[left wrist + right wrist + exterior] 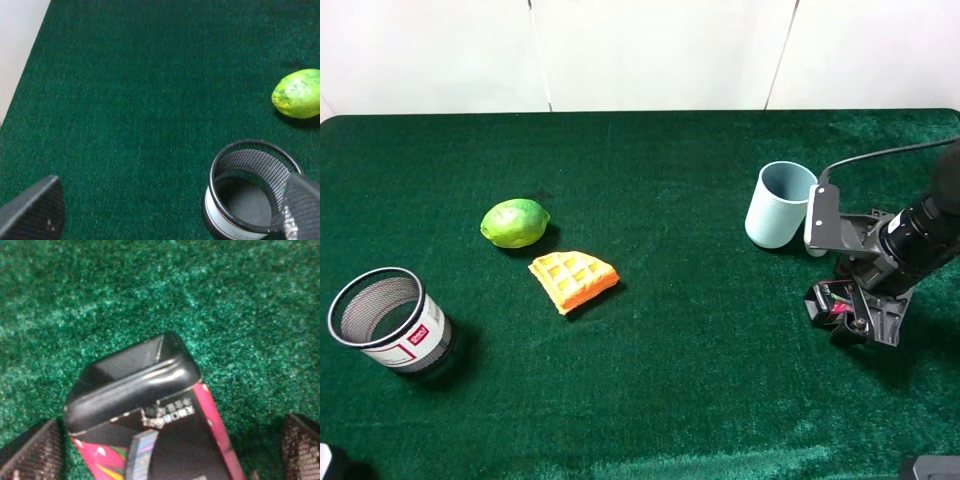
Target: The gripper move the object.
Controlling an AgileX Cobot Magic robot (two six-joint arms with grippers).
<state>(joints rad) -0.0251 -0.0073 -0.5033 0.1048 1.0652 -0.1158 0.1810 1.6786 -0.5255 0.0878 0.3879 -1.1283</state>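
Right gripper (pixel 842 312) at 5 o'clock from blue cup (pixel 778 203), fingers (pixel 30 452) spread wide, straddling black box (pixel 150 410), gap either side.

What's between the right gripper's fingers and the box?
Nothing but green cloth; the box sits between the open fingers of the right gripper, shown in the right wrist view.

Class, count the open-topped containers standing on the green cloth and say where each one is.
2. The mesh cup stands at the front left; the light blue cup stands on the right, farther back. None appears hidden.
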